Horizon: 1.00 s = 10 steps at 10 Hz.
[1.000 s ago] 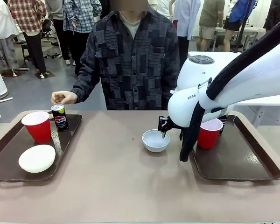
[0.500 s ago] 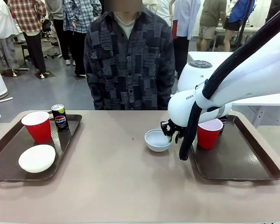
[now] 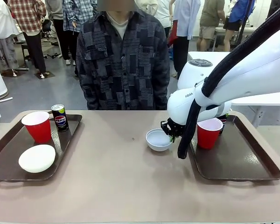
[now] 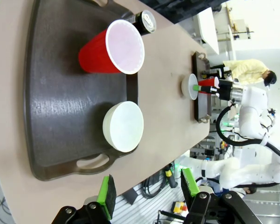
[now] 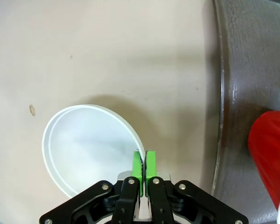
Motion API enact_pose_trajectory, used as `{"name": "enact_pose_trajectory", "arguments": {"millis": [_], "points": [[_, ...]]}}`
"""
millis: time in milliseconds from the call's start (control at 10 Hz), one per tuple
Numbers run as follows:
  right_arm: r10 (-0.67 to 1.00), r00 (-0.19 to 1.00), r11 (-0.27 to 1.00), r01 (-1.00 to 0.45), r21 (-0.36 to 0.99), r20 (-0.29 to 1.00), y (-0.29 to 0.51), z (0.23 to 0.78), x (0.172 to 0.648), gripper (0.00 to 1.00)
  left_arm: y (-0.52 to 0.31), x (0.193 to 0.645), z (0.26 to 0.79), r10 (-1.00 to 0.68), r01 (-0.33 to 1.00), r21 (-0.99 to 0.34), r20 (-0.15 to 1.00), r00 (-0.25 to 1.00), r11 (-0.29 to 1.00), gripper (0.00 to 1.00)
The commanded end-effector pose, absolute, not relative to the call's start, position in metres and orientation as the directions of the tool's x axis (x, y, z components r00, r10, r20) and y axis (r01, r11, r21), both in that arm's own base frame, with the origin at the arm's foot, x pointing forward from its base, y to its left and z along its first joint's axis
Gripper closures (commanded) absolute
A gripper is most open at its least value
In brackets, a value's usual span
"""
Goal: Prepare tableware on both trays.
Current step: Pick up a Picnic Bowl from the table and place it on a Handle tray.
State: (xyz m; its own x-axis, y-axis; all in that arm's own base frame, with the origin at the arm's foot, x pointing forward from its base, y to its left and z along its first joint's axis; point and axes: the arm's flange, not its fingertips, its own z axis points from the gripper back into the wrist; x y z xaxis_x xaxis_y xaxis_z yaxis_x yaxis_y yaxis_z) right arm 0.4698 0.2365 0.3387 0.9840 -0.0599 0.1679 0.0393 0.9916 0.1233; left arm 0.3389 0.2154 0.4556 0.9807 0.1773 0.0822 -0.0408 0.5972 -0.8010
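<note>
One dark brown rectangular plastic tray was found complete with cup, bowl and can. The pale grey-blue round bowl remained on the table beside the second tray, its rim pinched by the closed right gripper. The left gripper stood open, empty.

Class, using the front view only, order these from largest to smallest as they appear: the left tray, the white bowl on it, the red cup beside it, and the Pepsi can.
1. left tray
2. white bowl
3. red cup
4. Pepsi can, though it stands farthest from the camera.
</note>
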Motion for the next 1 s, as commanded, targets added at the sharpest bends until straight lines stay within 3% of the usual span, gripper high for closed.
{"name": "enact_pose_trajectory", "arguments": {"millis": [0, 400, 700, 900], "points": [[-0.05, 0.988, 0.991, 0.03, 0.131, 0.149, 0.239, 0.355, 0.455, 0.99, 0.215, 0.338, 0.457, 0.18, -0.04, -0.802, 0.085, 0.98, 0.595, 0.26], [-0.061, 0.973, 0.991, 0.033, 0.126, 0.224, 0.224, 0.434, 0.381, 0.99, 0.215, 0.338, 0.457, 0.18, -0.04, -0.802, 0.085, 0.98, 0.595, 0.26], [-0.106, 0.98, 0.991, 0.092, 0.093, 0.17, 0.169, 0.449, 0.326, 0.99, 0.215, 0.338, 0.457, 0.18, -0.04, -0.802, 0.085, 0.98, 0.595, 0.26], [-0.116, 0.983, 0.988, 0.099, 0.116, 0.145, 0.119, 0.454, 0.313, 0.99, 0.215, 0.338, 0.457, 0.18, -0.04, -0.802, 0.085, 0.98, 0.595, 0.26]]}}
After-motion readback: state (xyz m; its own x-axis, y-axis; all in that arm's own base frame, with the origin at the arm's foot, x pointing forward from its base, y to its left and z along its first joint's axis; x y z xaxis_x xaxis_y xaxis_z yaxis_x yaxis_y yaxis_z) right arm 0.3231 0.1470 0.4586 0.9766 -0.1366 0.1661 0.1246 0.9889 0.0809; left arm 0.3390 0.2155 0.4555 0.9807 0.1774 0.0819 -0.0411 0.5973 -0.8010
